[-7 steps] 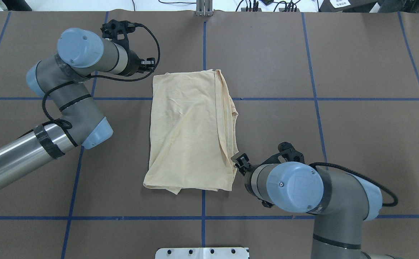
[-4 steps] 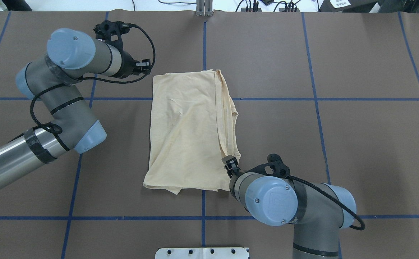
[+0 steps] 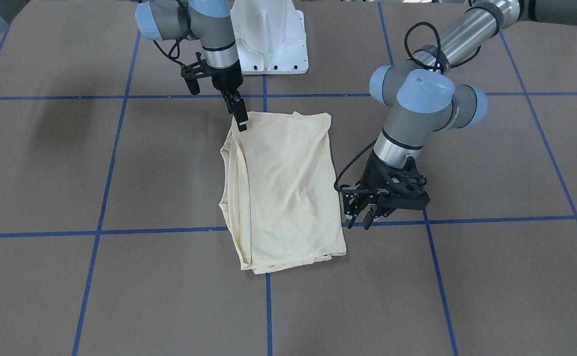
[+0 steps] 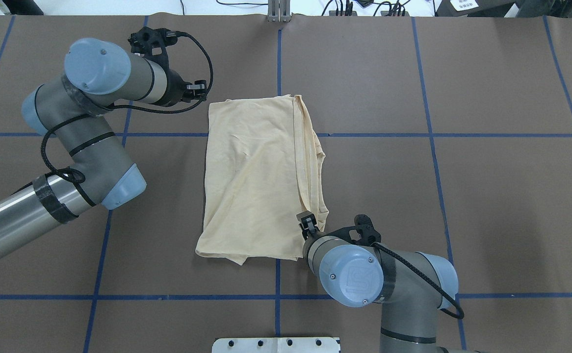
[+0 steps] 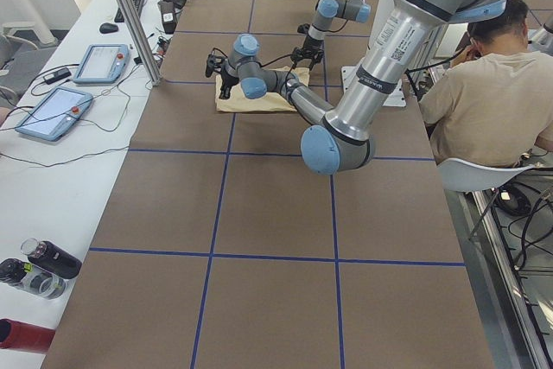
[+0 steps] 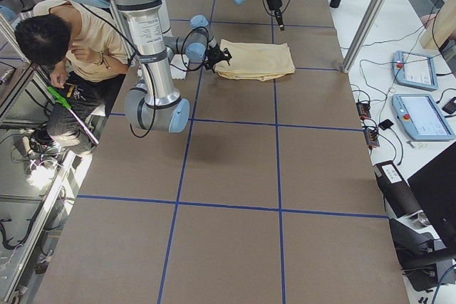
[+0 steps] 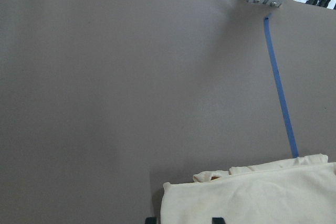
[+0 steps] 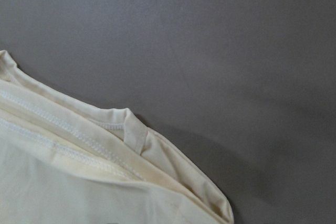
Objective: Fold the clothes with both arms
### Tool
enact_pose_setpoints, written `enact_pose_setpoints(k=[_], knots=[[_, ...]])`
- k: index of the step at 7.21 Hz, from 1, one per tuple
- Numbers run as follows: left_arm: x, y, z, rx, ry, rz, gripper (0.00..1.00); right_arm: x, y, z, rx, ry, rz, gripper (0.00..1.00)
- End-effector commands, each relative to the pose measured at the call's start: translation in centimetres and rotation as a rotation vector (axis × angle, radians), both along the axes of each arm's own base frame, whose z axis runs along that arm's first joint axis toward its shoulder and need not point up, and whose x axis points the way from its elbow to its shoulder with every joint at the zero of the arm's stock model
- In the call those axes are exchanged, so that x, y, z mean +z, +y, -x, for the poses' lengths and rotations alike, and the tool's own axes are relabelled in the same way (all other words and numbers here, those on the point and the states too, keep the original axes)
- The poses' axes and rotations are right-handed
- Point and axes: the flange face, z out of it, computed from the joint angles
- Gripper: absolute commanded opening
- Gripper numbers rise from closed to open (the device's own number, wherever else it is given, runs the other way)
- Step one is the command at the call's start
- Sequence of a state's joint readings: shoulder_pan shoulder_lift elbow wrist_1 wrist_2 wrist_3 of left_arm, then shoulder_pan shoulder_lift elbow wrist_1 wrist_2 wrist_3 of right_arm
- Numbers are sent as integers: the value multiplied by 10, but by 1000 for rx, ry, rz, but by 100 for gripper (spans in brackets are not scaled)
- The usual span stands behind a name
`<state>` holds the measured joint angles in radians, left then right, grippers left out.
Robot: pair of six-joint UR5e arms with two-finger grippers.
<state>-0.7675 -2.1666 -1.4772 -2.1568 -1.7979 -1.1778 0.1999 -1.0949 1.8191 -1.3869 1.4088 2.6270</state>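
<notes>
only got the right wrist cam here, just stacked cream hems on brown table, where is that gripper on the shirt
observer: the right gripper points down at the corner of the shirt nearest the robot on its right side, where the folded edges stack up.
operator: is it closed on the cloth
observer: cannot tell. The front view shows its tip right at that corner, but no view shows how the jaws stand.
operator: and the other arm
observer: the left gripper is open and holds nothing, just off the shirt's far corner on the robot's left side.
</notes>
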Motion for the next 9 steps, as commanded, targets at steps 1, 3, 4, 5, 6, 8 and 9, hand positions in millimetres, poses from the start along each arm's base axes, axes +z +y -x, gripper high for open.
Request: enact_pose_setpoints(k=[1,3,4,5,6,8,9], knots=[[-1,0,0,0,1,0,46,6,3,8,-6,13,3,88],[2,1,-1,1,-1,3,46,8,7,10,-11,21,4,58],[2,0,0,0,-1,3,46,7,7,10,-7,17,10,31],[3,1,0,0,-2,4,46,6,7,10,-4,11,12,20],[4,1,0,-2,-3,5,46,4,4,12,35,-1,25,13],[3,1,0,-2,-2,5,45,-1,-9,7,68,-8,20,0],[3,1,0,-2,-2,5,45,-5,-8,5,63,-11,18,0]])
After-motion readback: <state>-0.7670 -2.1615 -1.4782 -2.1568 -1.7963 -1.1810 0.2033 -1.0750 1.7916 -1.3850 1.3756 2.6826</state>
